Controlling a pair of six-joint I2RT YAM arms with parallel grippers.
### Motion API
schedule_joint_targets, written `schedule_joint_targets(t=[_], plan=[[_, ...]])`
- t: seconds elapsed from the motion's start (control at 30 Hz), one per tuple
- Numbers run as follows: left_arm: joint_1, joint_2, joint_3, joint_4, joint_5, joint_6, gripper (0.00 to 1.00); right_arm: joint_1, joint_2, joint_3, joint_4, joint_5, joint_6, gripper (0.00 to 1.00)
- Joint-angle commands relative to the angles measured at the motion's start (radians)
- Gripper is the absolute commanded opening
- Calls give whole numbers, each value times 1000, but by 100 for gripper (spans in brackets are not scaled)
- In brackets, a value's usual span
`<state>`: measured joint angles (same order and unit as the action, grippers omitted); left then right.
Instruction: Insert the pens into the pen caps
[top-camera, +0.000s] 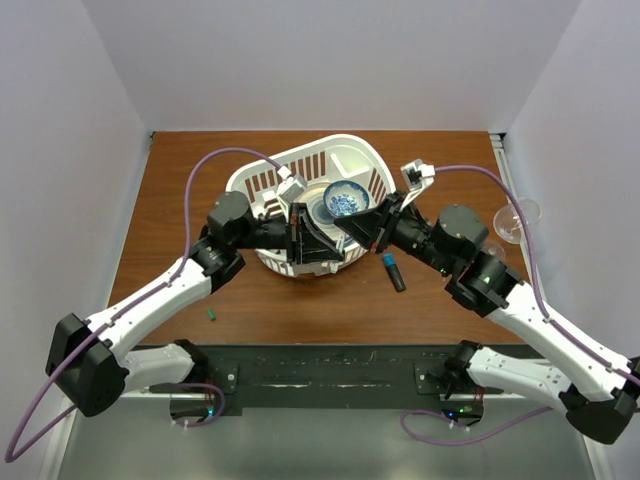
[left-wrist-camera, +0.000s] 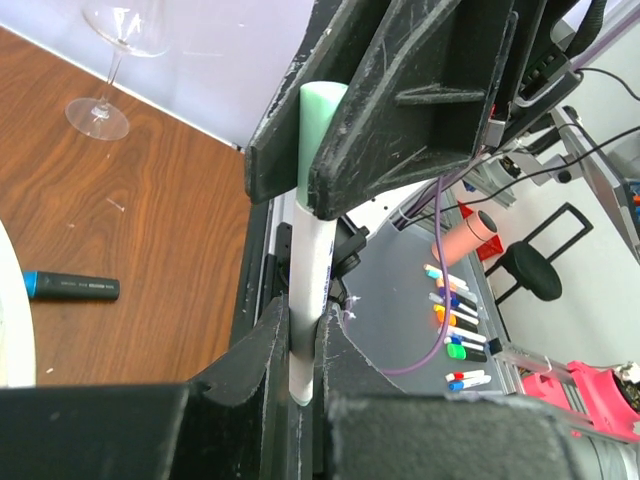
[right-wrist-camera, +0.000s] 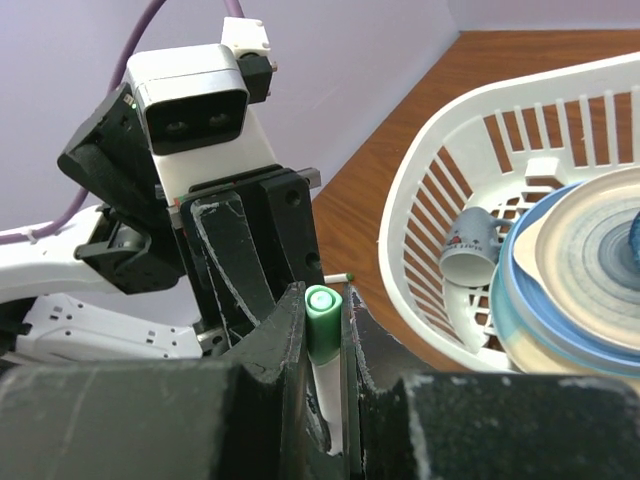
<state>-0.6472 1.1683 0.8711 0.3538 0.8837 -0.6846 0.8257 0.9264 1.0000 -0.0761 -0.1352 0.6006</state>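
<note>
Nearest you, a dark green cap (top-camera: 212, 314) lies alone on the tabletop (top-camera: 300, 300), well apart from both arms, so that 1 is not yet paired with anything. A little further in, on the right, the black marker (top-camera: 393, 272) with the blue end lies flat and untouched beside the right arm; its blue cap is already on it. Above the middle of the tabletop the 2 pincers meet nose to nose. Your left pincer (left-wrist-camera: 303, 350) pinches the shaft of a white pen (left-wrist-camera: 313, 255), and your right pincer (right-wrist-camera: 325, 340) is pressed onto the pale green cap (right-wrist-camera: 322, 303) at the pen's other end. The cap looks to be on the pen, but you cannot tell whether it is pushed fully home. Behind them stands the white basket (top-camera: 372, 160) holding crockery, with a wine glass (top-camera: 515, 220) off to the right. By my judgement 1 pen is at or near capped, and the loose cap is left to do.
</note>
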Motion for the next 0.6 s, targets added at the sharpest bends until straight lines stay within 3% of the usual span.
schedule_joint_targets(t=[0.0, 0.27, 0.4, 0.57], plan=[[87, -4, 155, 257, -255, -10, 0, 116, 34, -3, -456, -277, -74, 0], [90, -15, 189, 154, -265, 45, 0, 116, 25, -8, -475, -377, -75, 0], [116, 7, 146, 349, -201, -84, 0, 118, 3, -90, -312, -471, 27, 0], [113, -4, 204, 117, -317, 46, 0, 144, 11, -55, -399, -359, 56, 0]])
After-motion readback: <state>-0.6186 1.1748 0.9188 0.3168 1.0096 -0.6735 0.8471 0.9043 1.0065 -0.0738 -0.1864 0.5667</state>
